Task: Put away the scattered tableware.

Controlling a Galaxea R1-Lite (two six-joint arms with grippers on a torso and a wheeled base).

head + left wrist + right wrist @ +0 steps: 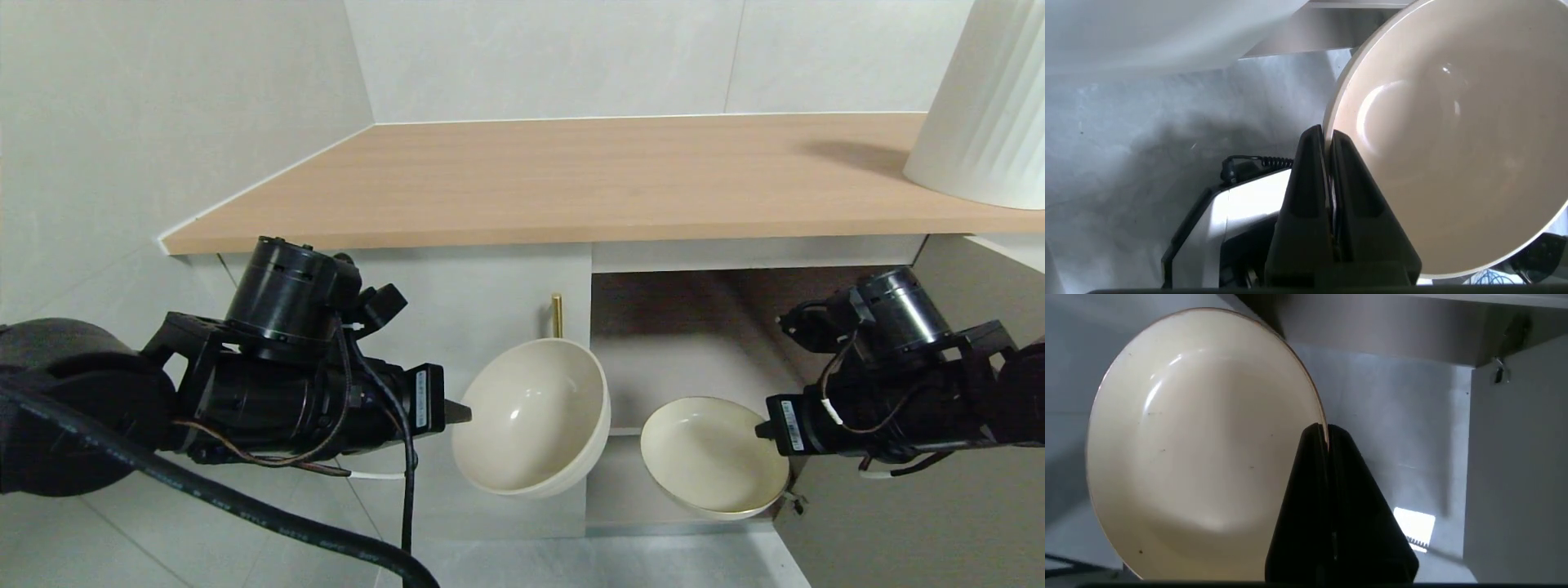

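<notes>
Left gripper pinches deep glossy cream bowl; right gripper pinches shallow dish

L gripper clamped, R gripper clamped, both pointing inward

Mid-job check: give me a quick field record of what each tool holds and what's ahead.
left tool: shut on the deep bowl at its rim, bowl tilted
right tool: shut on the shallow bowl at its rim, bowl tilted
bowls: apart, held in the air before the cabinet
cabinet: below the wooden counter; right compartment open, left door shut, brass handle
counter top: white ribbed object at right end
</notes>
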